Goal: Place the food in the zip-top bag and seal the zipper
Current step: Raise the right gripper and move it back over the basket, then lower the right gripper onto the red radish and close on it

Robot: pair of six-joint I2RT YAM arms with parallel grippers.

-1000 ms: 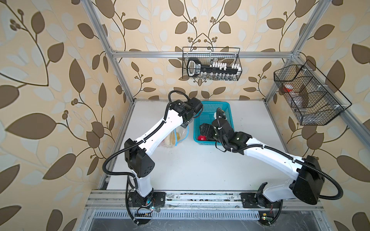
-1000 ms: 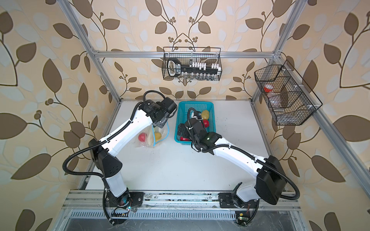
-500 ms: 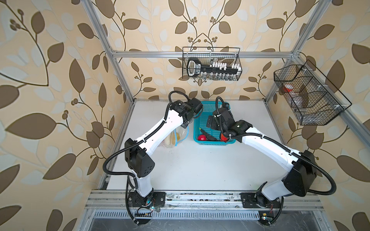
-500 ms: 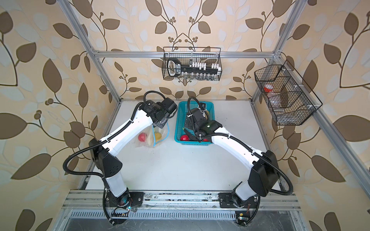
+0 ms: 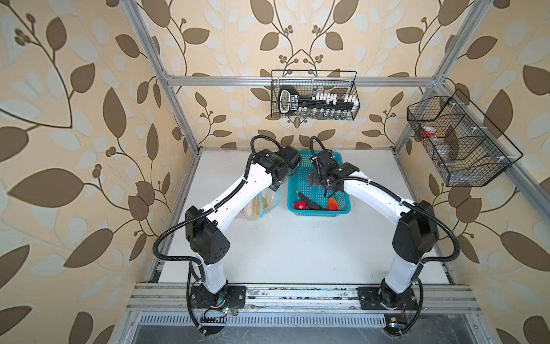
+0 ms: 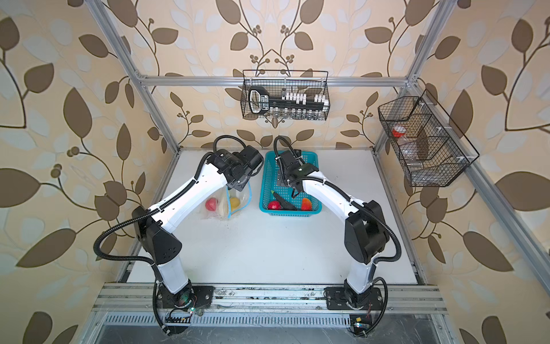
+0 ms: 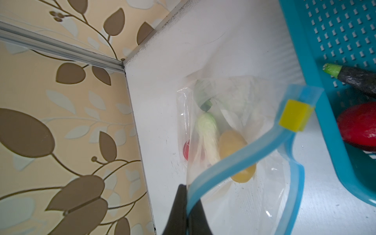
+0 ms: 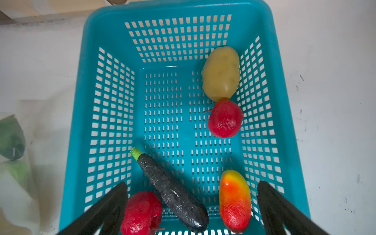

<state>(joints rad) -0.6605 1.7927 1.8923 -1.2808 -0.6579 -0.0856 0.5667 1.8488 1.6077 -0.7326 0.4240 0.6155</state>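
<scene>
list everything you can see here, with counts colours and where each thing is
table: 1, white, under everything
basket: 1, turquoise, back of table
tomatoes: 2, red, in basket
potato: 1, yellow-brown, in basket
eggplant: 1, dark purple, in basket
mango: 1, orange-red, in basket
zip-top bag: 1, clear, beside basket
zipper: 1, light blue, bag's open edge
slider: 1, yellow, on zipper
bagged tomato: 1, red
bagged potato: 1, yellow
radish: 1, white, in bag
leafy piece: 1, green, in bag
wire baskets: 2, black, on walls
left hand: black, shut on zipper
right hand: black, open over basket
</scene>
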